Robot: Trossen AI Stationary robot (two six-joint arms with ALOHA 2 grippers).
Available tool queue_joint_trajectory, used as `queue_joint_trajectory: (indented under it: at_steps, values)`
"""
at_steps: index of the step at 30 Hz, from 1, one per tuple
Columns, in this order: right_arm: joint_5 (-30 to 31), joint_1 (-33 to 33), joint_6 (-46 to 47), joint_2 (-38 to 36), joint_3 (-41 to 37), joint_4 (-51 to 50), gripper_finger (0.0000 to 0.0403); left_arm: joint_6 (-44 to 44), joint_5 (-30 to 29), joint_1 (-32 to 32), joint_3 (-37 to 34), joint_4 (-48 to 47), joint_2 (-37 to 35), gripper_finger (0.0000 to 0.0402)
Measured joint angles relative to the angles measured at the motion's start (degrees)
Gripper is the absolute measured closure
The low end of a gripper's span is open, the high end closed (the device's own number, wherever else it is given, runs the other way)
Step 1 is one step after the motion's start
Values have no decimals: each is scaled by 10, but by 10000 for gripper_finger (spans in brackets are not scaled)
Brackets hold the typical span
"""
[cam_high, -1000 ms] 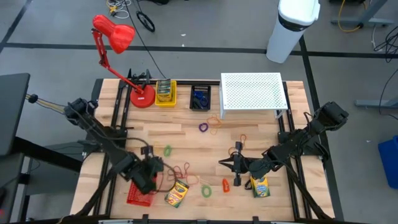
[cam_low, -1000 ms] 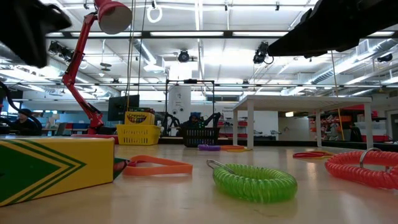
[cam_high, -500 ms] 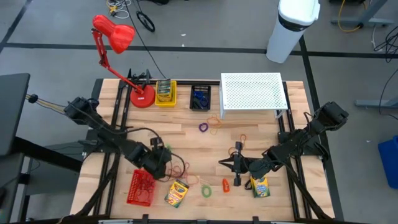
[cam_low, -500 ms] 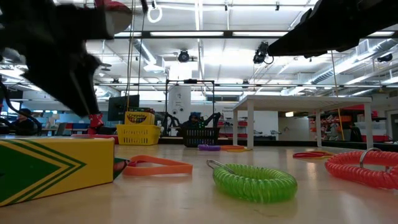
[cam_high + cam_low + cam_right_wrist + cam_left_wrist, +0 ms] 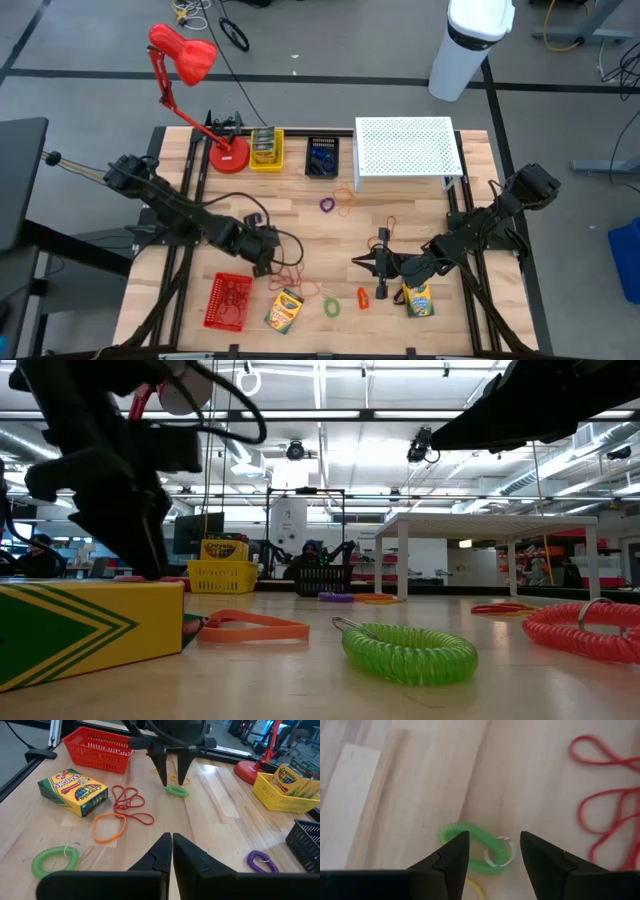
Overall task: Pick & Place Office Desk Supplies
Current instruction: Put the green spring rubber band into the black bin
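Note:
A small green coil loop with a key ring lies flat on the wooden table, left of middle. My left gripper hangs open just above it, pointing steeply down, one finger on each side. Whether the fingers touch the coil does not show. My right gripper hovers shut and empty near the table's middle. A crayon box, red rubber bands, an orange band and another green coil lie near the front edge. A second crayon box lies under the right arm.
A red basket stands at the front left. A yellow basket, a black basket, the red lamp and the white riser line the far edge. A purple coil and orange bands lie mid-table.
My left gripper has left the spot above the red basket, gone toward the table's far and right side, and come down over the small green coil. My right arm has kept still.

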Motion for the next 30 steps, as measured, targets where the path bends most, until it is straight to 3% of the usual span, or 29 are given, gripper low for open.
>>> queue_joint_trajectory:
  at_steps: [23, 30]
  values:
    - [0, 0, 0, 0, 0, 0, 377, 41, 10, 7, -35, 39, 1, 243]
    - [0, 0, 0, 0, 0, 0, 377, 62, -11, 7, -33, 55, 46, 243]
